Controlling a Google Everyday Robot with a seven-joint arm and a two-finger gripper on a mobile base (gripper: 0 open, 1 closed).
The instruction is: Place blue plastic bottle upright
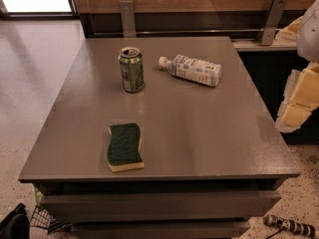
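The blue plastic bottle [193, 70] lies on its side on the grey table [209, 133], toward the back and right of centre. Its white cap points left, toward the green can. It is clear plastic with a white label and bluish print. My gripper [300, 96] shows as a white and yellowish shape at the right edge of the camera view, beyond the table's right side. It is well apart from the bottle and holds nothing that I can see.
A green drink can [131, 69] stands upright left of the bottle's cap. A green and yellow sponge [124, 146] lies near the table's front left. A wooden wall with metal brackets runs behind the table. A cable lies on the floor at the lower right.
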